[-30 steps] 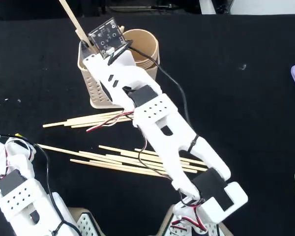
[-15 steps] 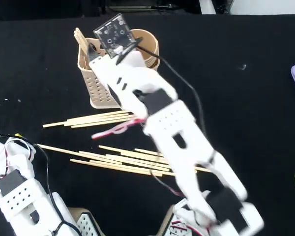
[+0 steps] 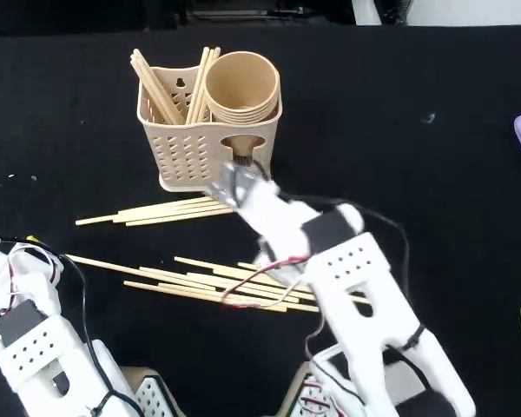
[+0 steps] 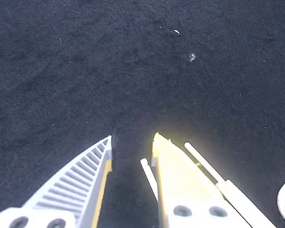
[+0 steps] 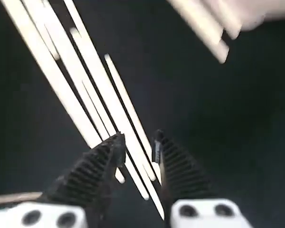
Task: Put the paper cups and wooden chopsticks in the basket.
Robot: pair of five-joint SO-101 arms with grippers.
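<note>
As the count stands, the job is judged partly done.

- Left gripper (image 4: 132, 142): well left of the basket (image 3: 187, 156) and nearer the arms. Fingers spread with nothing between them, and the black table (image 4: 133, 57) beneath.
- Small bundle (image 3: 148, 211) of loose chopsticks: flat on the table just in front of the basket's left half. Not yet stowed.
- Larger spread (image 3: 200, 282) of loose chopsticks: farther in front of the basket. Not yet stowed.
- Basket, left compartment: several stowed chopsticks (image 3: 161, 87), standing tilted.
- Basket, right compartment: paper cups (image 3: 241, 87), stacked upright. The cups look complete.
- Right gripper (image 5: 137, 142): just in front of the basket's right half. Jaws parted and holding nothing, poised over loose chopsticks; which lot I cannot tell.

Outstanding, by my reckoning: both loose lots.
</note>
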